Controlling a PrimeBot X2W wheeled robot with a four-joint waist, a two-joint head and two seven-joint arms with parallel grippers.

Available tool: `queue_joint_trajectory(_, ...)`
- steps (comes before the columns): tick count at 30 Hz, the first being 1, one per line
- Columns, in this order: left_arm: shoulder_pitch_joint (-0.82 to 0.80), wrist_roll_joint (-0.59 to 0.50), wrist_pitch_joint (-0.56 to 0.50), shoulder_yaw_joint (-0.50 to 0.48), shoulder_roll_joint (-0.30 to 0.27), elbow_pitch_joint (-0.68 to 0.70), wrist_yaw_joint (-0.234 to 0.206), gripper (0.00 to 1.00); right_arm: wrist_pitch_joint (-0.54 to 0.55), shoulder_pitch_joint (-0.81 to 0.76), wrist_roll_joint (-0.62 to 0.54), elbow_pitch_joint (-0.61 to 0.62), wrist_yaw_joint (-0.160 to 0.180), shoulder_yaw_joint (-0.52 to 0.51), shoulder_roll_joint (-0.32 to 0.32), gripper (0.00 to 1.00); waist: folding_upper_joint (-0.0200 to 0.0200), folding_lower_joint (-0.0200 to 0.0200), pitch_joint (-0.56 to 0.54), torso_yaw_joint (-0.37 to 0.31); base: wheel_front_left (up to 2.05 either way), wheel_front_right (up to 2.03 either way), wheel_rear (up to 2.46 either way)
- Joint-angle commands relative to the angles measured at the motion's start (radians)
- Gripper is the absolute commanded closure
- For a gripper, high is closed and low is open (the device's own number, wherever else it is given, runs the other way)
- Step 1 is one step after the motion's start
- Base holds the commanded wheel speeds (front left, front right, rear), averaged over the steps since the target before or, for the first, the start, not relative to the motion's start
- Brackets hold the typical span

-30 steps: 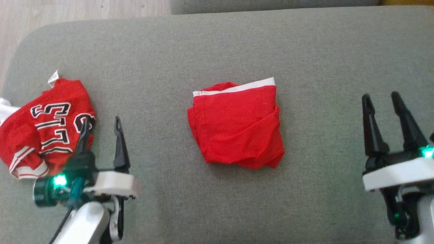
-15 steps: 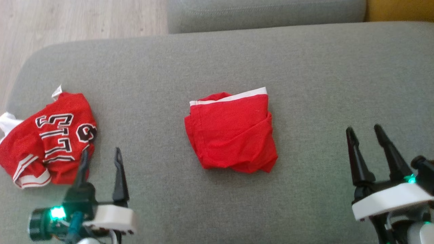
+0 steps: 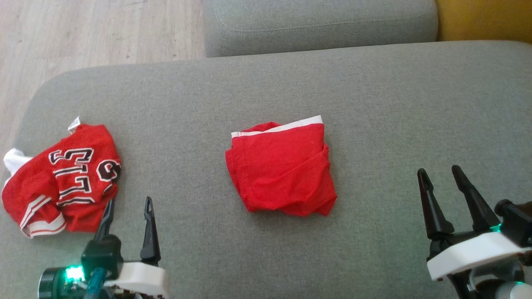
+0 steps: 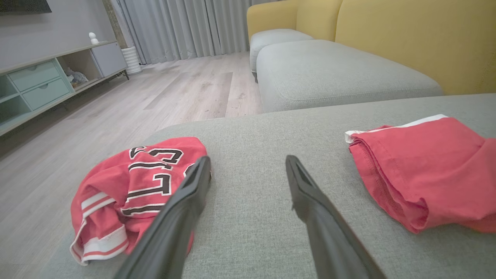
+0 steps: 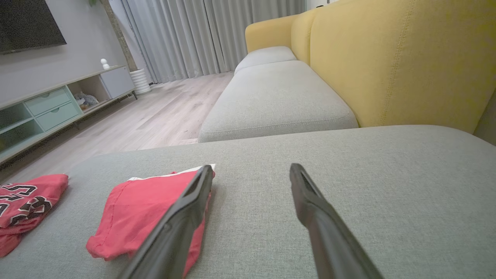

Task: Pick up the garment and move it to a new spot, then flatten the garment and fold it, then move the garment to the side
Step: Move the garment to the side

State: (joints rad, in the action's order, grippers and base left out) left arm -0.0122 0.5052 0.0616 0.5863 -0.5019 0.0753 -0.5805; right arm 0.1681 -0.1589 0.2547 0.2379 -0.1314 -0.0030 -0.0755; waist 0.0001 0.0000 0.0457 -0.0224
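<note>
A plain red garment with a white band lies folded in the middle of the grey cushion. A crumpled red jersey with black-and-white lettering lies at the cushion's left end. My left gripper is open and empty, just right of the jersey's near corner. In the left wrist view its fingers point between the jersey and the folded garment. My right gripper is open and empty, well right of the folded garment. In the right wrist view the garment lies behind its left finger.
A second grey cushion sits beyond the far edge, with a yellow backrest to the right. Wooden floor lies past the cushion's rounded left end. A low cabinet stands against the far wall.
The head camera has tilted up, so everything sits lower in the picture. Both open grippers have drawn back toward the near edge, away from the garments, which have not moved.
</note>
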Motion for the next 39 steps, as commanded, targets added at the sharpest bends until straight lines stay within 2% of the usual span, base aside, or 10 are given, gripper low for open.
queue_joint_trajectory(1,-0.038,0.007,-0.003,-0.035,-0.032,0.022,0.0,0.0,0.003,0.024,-0.009,0.043,0.001,0.023,-0.003,0.0,-0.0001,0.0,0.0,0.0,0.0,0.0,0.0)
queue_joint_trajectory(18,-0.07,0.005,0.0,-0.03,-0.022,0.009,-0.001,0.0,0.022,0.041,-0.002,0.049,0.001,0.023,-0.01,0.0,-0.0001,0.0,0.018,0.002,0.0,0.0,0.0)
queue_joint_trajectory(24,-0.109,-0.009,0.007,-0.023,-0.014,0.013,0.004,0.0,0.038,0.065,0.011,0.036,0.001,0.02,-0.021,0.0,-0.0001,0.0,0.055,0.018,0.0,0.0,0.0)
queue_joint_trajectory(32,-0.224,-0.048,0.056,-0.001,0.033,0.004,0.033,0.0,0.055,0.158,0.063,-0.064,0.001,0.081,-0.035,0.0,-0.0001,0.0,0.141,0.086,0.0,0.0,0.0)
queue_joint_trajectory(39,-0.29,-0.071,0.112,0.022,0.09,-0.037,0.048,0.0,0.063,0.278,0.119,-0.253,0.001,0.168,-0.019,0.0,-0.0001,0.0,0.19,0.143,0.0,0.0,0.0)
